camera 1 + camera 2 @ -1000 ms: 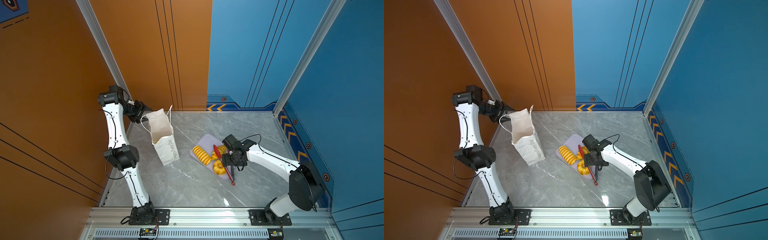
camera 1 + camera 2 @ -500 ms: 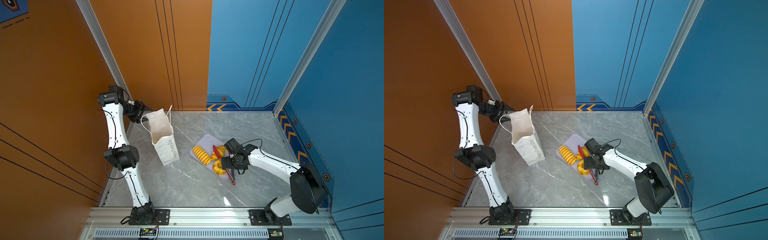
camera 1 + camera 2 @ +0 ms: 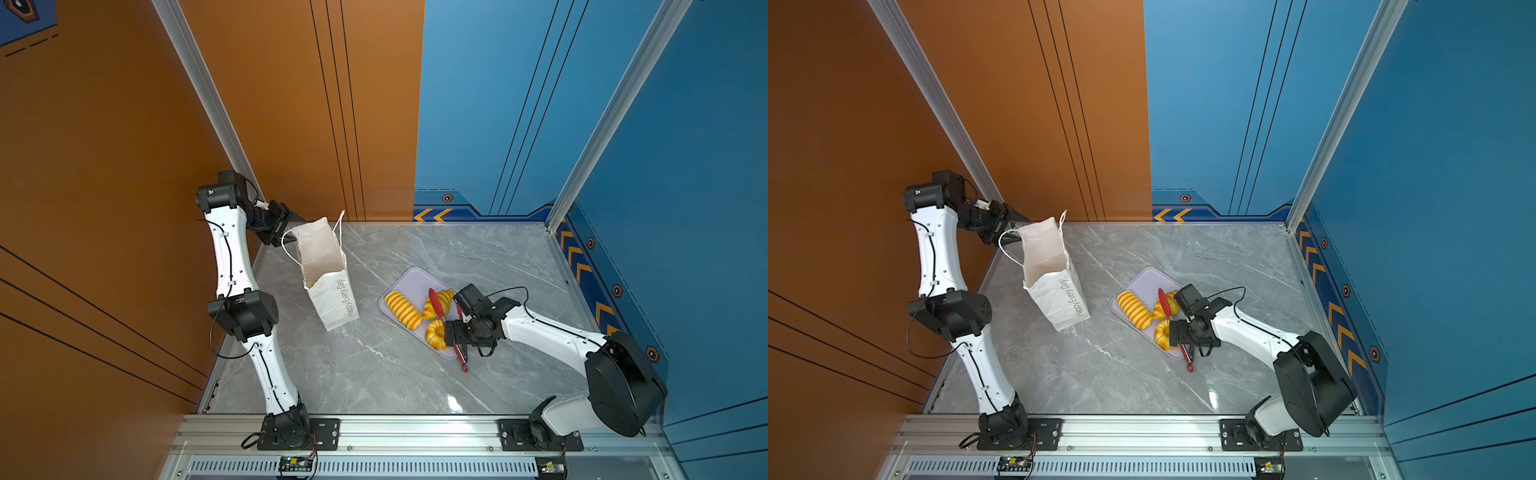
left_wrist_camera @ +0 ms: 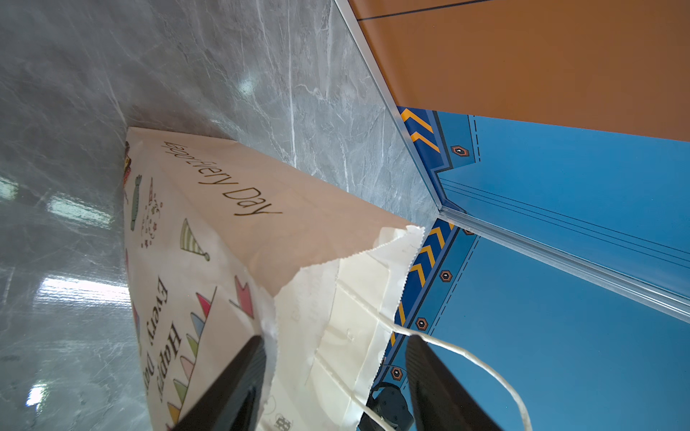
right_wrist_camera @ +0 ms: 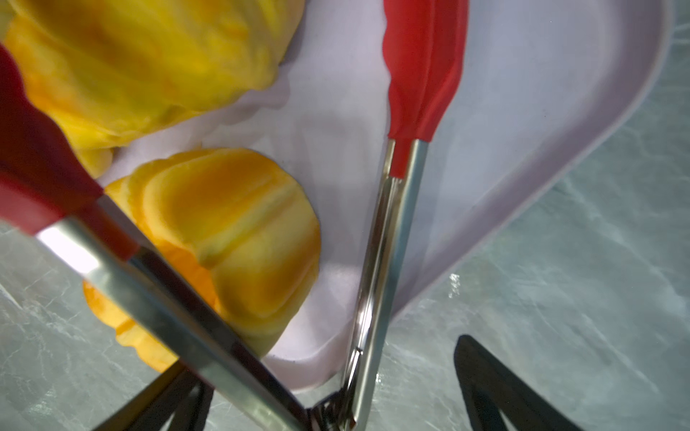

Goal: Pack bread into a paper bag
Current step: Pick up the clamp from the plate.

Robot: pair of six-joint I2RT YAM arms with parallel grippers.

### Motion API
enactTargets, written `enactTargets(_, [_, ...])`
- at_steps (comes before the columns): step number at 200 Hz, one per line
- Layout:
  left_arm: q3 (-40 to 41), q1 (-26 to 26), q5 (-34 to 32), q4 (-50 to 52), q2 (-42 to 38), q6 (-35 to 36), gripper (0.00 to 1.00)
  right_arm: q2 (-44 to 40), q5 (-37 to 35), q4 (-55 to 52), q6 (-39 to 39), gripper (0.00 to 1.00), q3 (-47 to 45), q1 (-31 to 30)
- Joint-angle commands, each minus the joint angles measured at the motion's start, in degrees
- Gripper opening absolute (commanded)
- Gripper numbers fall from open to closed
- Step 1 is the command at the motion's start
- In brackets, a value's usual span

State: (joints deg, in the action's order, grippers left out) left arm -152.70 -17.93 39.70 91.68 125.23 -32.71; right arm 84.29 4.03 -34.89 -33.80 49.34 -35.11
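Note:
The white paper bag (image 3: 328, 286) stands open at the back left, and a yellow bit of bread (image 3: 311, 284) shows inside it. My left gripper (image 4: 334, 339) is open and straddles the bag's rim (image 4: 336, 298); a cord handle (image 4: 466, 358) crosses one finger. Three pastries lie on the lilac tray (image 3: 411, 278): a ridged loaf (image 3: 403, 309), a croissant (image 3: 441, 303) and a ring cake (image 5: 239, 224). Red-tipped metal tongs (image 5: 392, 242) lie across them. My right gripper (image 5: 321, 365) is open wide over the tongs' hinge end at the tray's near corner, gripping nothing.
The tongs' looped end (image 3: 464, 368) sticks out past the tray onto the grey marble table (image 3: 374, 374). Orange and blue walls close the back and sides. A metal rail (image 3: 415, 432) with both arm bases runs along the front edge.
My right gripper has slid along the tongs toward their hinge end, and its jaws have spread wider. The left arm and the bag have not moved.

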Motion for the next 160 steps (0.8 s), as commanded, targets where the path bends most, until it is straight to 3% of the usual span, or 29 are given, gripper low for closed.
enactTargets(1, [0.30, 0.36, -0.06, 9.92, -0.60, 1.23, 0.63, -0.82, 1.41, 0.62, -1.08, 1.00, -2.20, 0.01])
enactTargets(65, [0.50, 0.36, -0.17, 9.92, -0.95, 1.24, 0.63, 3.14, 3.09, 4.46, -1.52, 0.94, -1.02, -0.32])
enactTargets(160, [0.63, 0.18, 0.02, 9.92, -1.04, 1.17, 0.63, 7.82, 2.15, 8.61, -1.96, 0.93, 0.83, -0.26])
